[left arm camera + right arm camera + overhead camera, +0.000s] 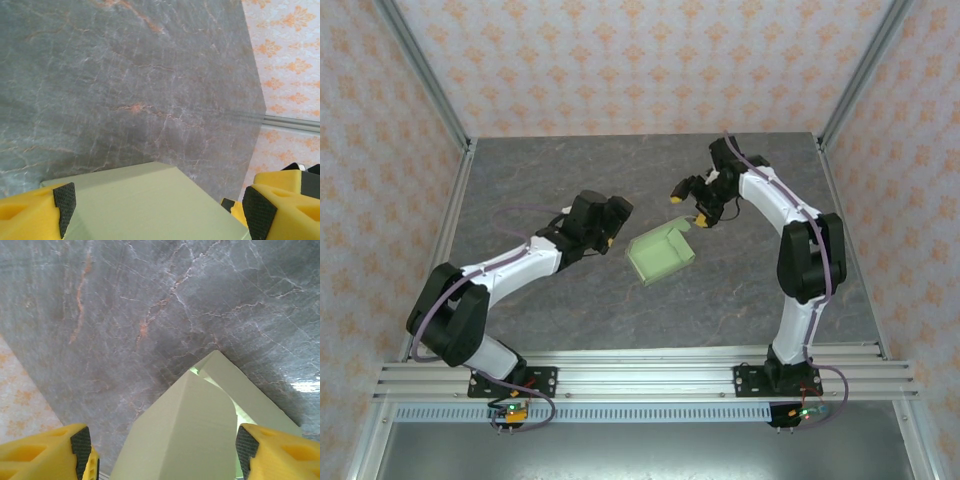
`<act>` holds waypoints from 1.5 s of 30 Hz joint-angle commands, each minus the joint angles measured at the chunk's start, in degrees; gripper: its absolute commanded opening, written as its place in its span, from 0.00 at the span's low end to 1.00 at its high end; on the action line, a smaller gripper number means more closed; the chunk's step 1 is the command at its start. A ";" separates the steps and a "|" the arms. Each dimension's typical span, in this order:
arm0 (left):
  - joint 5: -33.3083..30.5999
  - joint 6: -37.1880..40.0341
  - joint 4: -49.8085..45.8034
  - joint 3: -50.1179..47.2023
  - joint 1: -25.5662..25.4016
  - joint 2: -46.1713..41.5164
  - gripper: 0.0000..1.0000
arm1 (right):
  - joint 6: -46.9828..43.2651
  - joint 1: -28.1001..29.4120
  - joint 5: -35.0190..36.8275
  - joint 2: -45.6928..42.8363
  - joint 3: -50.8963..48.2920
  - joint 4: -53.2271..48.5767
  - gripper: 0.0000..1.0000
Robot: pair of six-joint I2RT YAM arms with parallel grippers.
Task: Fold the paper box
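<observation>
The box [660, 255] sits half-formed at the worktop [570, 180] centre. The left end effector [616, 224], at its 10 o'clock, and the right end effector [688, 208], at 1 o'clock, are both released. We should brace 1 wall, then fold gently.

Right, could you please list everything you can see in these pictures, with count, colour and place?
paper box: one, pale green, partly folded, middle of the table between the two grippers
table: one, dark grey marbled top, under everything
walls: three sides, pale pink with orange motifs, around the table
frame posts: two, grey metal, at the far corners
rail: one, silver, along the near edge, carrying the arm bases
left arm: one, white and black, reaching in from the near left
right arm: one, white and black, reaching in from the near right
left gripper: one, yellow fingers with black pads, open, left of the box
right gripper: one, same colours, open, just beyond the box
</observation>
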 commanded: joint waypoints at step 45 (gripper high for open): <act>6.31 -13.50 -0.92 3.90 -5.01 6.84 0.74 | -10.35 0.66 6.80 -1.77 0.70 -2.94 0.78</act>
